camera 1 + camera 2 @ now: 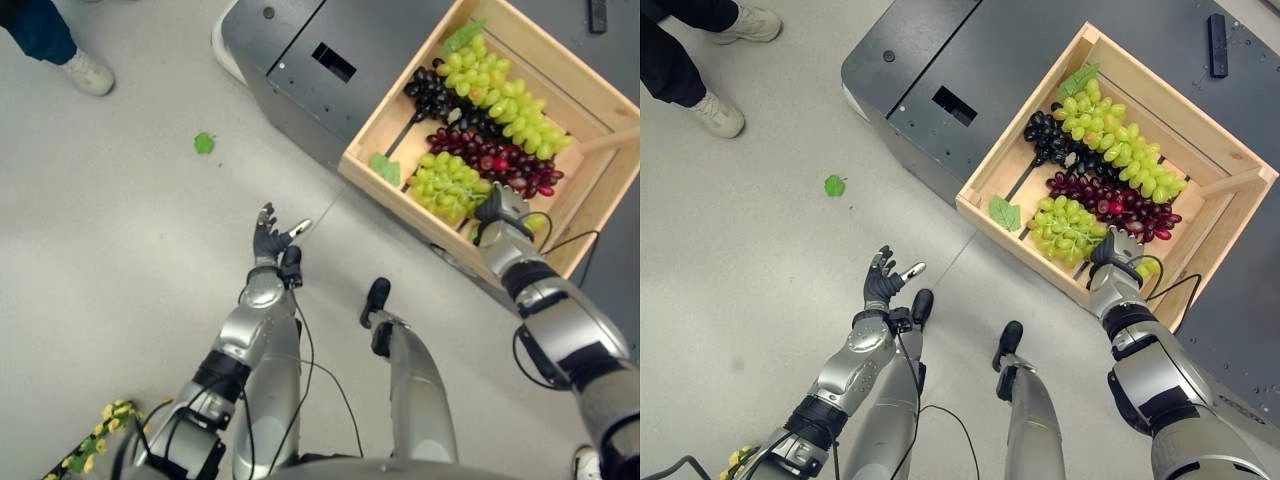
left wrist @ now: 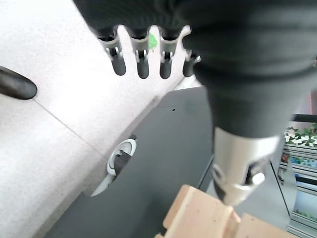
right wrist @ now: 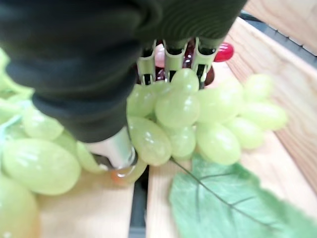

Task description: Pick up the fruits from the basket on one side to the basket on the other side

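Observation:
A wooden crate point(image 1: 398, 112) rests on a dark grey platform point(image 1: 290, 60) and holds several grape bunches. One long green bunch point(image 1: 505, 100) lies at the far side, with a black bunch point(image 1: 435, 95) and a red bunch point(image 1: 500, 160) beside it. A second green bunch point(image 1: 445, 185) lies by the near rim. My right hand point(image 1: 500, 212) is down in the crate at that bunch's right end. In the right wrist view, green grapes point(image 3: 178, 109) sit between its fingers point(image 3: 173, 54) and thumb. My left hand point(image 1: 268, 240) hangs open over the floor, left of the crate.
A loose green leaf point(image 1: 204, 143) lies on the floor to the left. A person's shoe point(image 1: 88, 72) stands at the far left. Another leaf point(image 1: 385, 168) rests in the crate's near corner. A black remote point(image 1: 1218, 45) lies on the platform behind the crate.

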{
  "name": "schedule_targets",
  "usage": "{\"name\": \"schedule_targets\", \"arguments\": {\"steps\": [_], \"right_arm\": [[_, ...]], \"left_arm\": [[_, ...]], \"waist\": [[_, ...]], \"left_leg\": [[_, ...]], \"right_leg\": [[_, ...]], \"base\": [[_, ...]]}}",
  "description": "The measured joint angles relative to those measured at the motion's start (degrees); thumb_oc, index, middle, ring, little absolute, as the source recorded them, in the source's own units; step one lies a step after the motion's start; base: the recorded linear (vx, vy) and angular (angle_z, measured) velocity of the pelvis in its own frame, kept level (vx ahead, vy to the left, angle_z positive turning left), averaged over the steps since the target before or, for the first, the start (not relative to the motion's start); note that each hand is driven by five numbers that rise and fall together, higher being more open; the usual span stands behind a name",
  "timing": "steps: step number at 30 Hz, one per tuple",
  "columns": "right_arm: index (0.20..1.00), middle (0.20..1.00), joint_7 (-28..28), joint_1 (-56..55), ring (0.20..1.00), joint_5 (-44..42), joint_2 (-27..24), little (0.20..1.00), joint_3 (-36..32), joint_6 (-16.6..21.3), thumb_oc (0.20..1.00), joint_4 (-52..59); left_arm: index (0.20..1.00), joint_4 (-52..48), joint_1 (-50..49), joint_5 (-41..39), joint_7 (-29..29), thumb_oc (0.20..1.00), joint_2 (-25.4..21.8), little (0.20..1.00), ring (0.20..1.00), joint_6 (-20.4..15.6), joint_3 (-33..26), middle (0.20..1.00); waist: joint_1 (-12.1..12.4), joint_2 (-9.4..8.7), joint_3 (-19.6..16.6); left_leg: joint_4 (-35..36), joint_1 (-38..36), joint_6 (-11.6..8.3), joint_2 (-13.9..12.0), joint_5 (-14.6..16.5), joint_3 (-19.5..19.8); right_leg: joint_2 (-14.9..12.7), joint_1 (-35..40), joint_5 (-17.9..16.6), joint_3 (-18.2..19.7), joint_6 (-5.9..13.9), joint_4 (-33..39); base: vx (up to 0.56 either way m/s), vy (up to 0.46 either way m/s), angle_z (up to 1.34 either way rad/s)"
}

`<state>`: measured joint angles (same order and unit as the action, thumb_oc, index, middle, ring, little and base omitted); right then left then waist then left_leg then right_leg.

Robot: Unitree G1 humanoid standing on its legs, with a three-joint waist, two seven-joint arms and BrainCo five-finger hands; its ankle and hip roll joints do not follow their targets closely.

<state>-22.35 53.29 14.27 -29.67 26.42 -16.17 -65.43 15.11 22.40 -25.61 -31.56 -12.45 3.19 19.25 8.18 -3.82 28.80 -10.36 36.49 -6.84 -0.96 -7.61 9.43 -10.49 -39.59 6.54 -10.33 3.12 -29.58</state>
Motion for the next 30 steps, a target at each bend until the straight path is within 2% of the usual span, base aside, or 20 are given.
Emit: {"name": "schedule_targets", "arguments": {"steps": [3, 6, 10, 13, 21, 27, 28, 30], "right_arm": [[0.200, 0.200, 0.04, 0.12, 0.200, -0.36, -0.31, 0.200, -0.19, 0.04, 0.200, -0.04], [0.200, 0.200, -0.38, -0.74, 0.200, -2.82, -0.03, 0.200, -1.78, 0.06, 0.200, -0.02], [0.200, 0.200, -0.42, -1.13, 0.200, -3.76, -0.18, 0.200, -1.82, -0.02, 0.200, 0.13], [0.200, 0.200, -0.80, -1.80, 0.200, -3.76, -0.34, 0.200, -2.03, -0.21, 0.200, 0.16], [0.200, 0.200, -2.03, -3.01, 0.200, -4.86, -0.34, 0.200, -2.57, -0.45, 0.200, 3.34], [0.200, 0.200, -4.18, -7.12, 0.200, -11.01, -0.30, 0.200, -7.81, 0.08, 0.200, 10.57], [0.200, 0.200, -4.97, -9.00, 0.200, -14.57, -0.11, 0.200, -9.49, 1.48, 0.200, 14.82], [0.200, 0.200, -5.61, -10.54, 0.200, -17.29, 0.61, 0.200, -10.48, 3.49, 0.200, 18.11]], "left_arm": [[1.000, 0.05, 0.05, -0.02, -0.03, 1.000, -0.07, 1.000, 1.000, 0.01, -0.01, 1.000], [1.000, -0.08, 0.33, -0.02, 0.00, 1.000, -0.27, 1.000, 1.000, 0.07, 0.37, 1.000], [1.000, -0.07, 0.59, -0.03, 0.06, 1.000, -0.16, 1.000, 1.000, 0.28, 0.37, 1.000], [1.000, 0.04, 0.58, -0.04, -0.05, 1.000, 0.01, 1.000, 1.000, 0.55, -0.12, 1.000], [1.000, 0.11, 0.01, -0.55, -0.97, 1.000, 0.12, 1.000, 1.000, 0.75, -0.92, 1.000], [1.000, 0.11, 0.04, -2.20, -1.46, 1.000, 0.13, 1.000, 1.000, 1.00, -1.39, 1.000], [1.000, 0.10, -0.05, -2.20, -1.69, 1.000, 0.13, 1.000, 1.000, 0.99, -2.20, 1.000], [1.000, 0.10, -0.25, -2.19, -1.83, 1.000, 0.17, 1.000, 1.000, 0.96, -2.62, 1.000]], "waist": [[-0.59, 0.12, 0.08], [-0.96, 0.18, 0.09], [-1.21, 0.25, 0.14], [-1.63, 0.25, 0.15], [-1.30, 0.25, 0.14], [-1.99, 0.22, 0.15], [-2.83, 0.19, 0.17], [-2.95, 0.18, 0.18]], "left_leg": [[-4.39, 1.49, 0.42, 1.39, 2.12, -0.05], [-11.75, 3.18, 1.08, 3.08, 5.90, -0.84], [-16.55, 4.84, 1.24, 3.75, 7.87, -1.27], [-20.27, 6.44, 1.79, 4.22, 9.87, -1.14], [-19.80, 6.74, 1.50, 3.29, 9.82, -1.49], [-20.04, 6.84, 1.48, 3.35, 9.88, -1.42], [-20.06, 6.83, 1.51, 3.39, 9.90, -1.50], [-20.05, 6.58, 1.47, 3.29, 9.92, -1.62]], "right_leg": [[-1.39, -1.06, 1.94, 0.84, 0.31, -3.70], [-3.16, -2.02, 4.57, 2.08, -0.24, -9.28], [-4.14, -2.57, 6.13, 2.07, -0.31, -12.76], [-4.95, -3.17, 8.45, 2.06, -1.24, -15.84], [-4.00, -3.17, 8.15, 1.95, -0.74, -14.11], [-3.81, -2.95, 7.72, 1.77, -0.63, -13.96], [-3.80, -2.96, 7.71, 1.79, -0.63, -13.97], [-3.71, -2.90, 7.71, 1.87, -0.62, -14.06]], "base": [[0.02, 0.054, 0.13], [0.02, 0.035, 0.08], [0.05, 0.005, 0.10], [0.06, -0.004, 0.19], [0.02, -0.004, -0.06], [0.00, 0.007, 0.03], [0.00, 0.000, 0.00], [0.00, 0.004, -0.05]]}}
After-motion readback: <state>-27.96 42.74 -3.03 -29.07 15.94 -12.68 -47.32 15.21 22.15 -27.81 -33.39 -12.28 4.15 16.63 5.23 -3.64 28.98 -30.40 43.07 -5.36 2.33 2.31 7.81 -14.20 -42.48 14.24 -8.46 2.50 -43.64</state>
